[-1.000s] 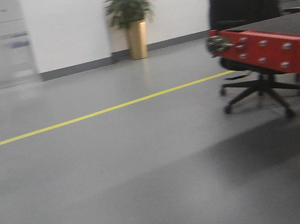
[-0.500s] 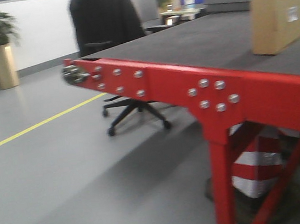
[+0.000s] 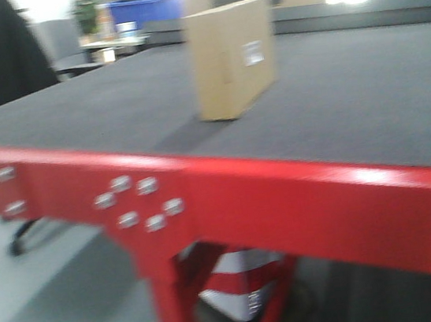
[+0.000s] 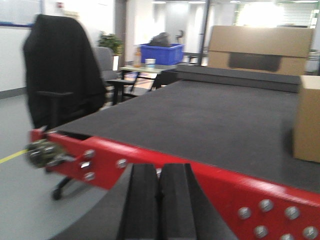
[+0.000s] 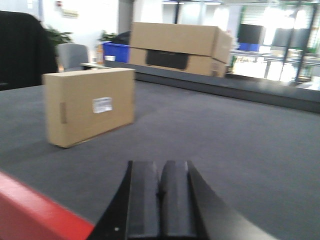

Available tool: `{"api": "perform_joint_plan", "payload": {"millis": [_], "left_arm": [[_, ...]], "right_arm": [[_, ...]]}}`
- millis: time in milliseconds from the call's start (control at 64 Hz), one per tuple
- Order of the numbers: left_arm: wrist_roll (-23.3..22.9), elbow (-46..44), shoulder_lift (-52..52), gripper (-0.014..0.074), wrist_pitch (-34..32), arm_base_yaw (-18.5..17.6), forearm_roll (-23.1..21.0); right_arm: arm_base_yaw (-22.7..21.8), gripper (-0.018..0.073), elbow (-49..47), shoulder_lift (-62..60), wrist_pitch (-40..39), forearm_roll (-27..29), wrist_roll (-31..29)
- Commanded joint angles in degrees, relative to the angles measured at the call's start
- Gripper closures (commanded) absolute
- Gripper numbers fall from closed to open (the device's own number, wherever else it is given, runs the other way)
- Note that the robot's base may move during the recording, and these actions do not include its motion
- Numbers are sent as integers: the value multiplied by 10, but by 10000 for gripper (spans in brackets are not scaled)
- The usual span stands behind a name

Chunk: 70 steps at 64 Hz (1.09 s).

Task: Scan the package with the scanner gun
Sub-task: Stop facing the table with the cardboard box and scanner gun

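Red frame of the table (image 3: 308,196) fills the lower half of the front view. A second ago that view showed the table's end but no package, and half a second ago the package sat at its two o'clock edge. The package (image 3: 232,59) is now near twelve o'clock. I judge from this that the base has swung round to face it and the approach is nearly done, with scanning not yet begun. No scanner gun shows in any view.

The box stands on a long narrow side on the dark table top, well back from the red edge. Its long axis lies level and runs away from the front camera toward one o'clock. The broad face with the white label (image 5: 102,105) looks toward three o'clock, open to the right wrist camera. The package lies at ten o'clock from the right gripper (image 5: 160,200) and at two o'clock from the left gripper (image 4: 159,200). Both claws are clenched, pads touching, grasping nothing.
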Motion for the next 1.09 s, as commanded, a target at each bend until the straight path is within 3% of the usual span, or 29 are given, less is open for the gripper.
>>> {"api": "perform_joint_plan", "payload": {"millis": [0,1079], "left_arm": [[3,-2,-2,708,-10,1,-1],[3,-2,-2,708,-10,1,-1]], "right_arm": [[-3,728,0,-2,-9,4,-3],[-3,728,0,-2,-9,4,-3]]}}
